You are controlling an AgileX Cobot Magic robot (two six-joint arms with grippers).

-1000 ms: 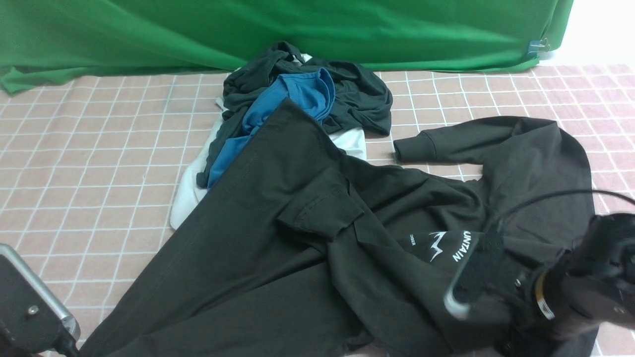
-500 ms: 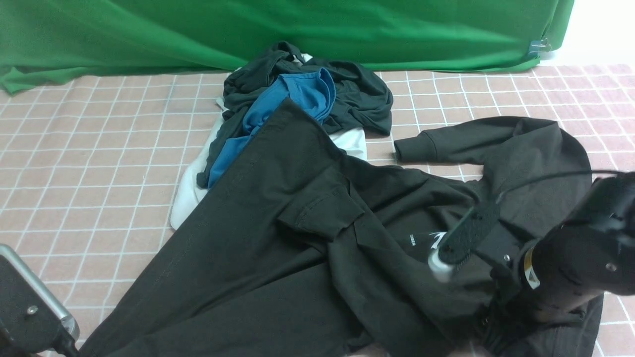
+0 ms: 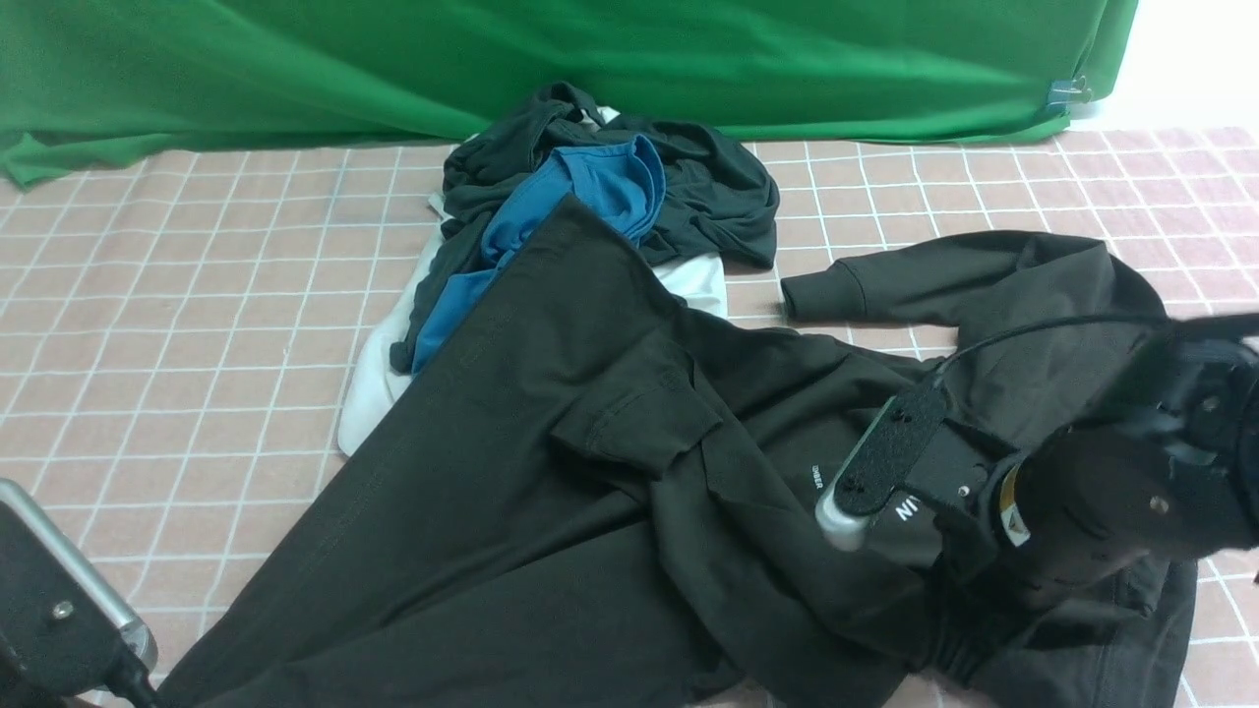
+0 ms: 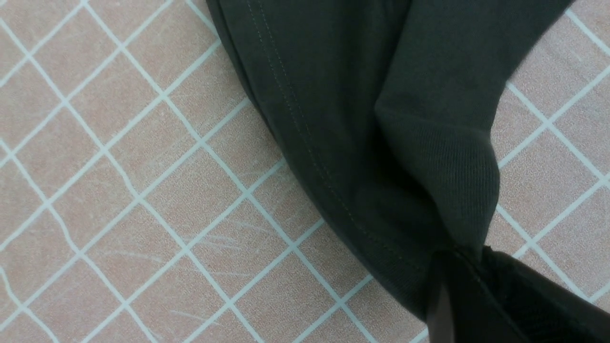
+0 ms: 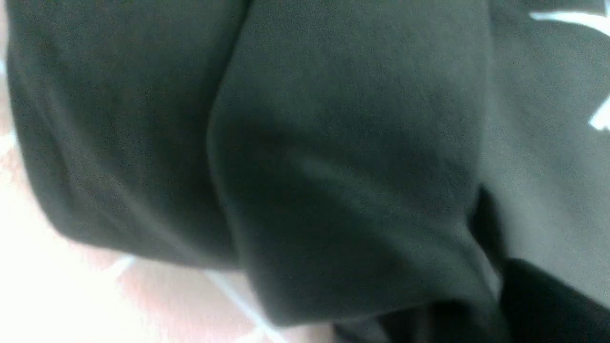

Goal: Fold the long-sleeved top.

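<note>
Pinching the long-sleeved top, left hand clamped.

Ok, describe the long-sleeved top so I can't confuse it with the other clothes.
Below the green backdrop lies a heap of clothes; the long-sleeved top is the big black spread in front of it, nearer the robot. Unlike the heap's blue T-shirt and smaller dark garment, it has a ribbed cuff and white lettering.

Front camera looks forward, downward over a pink checked tablecloth. Both wrist cameras sit close above the large black cotton sweatshirt, shared by all views.
</note>
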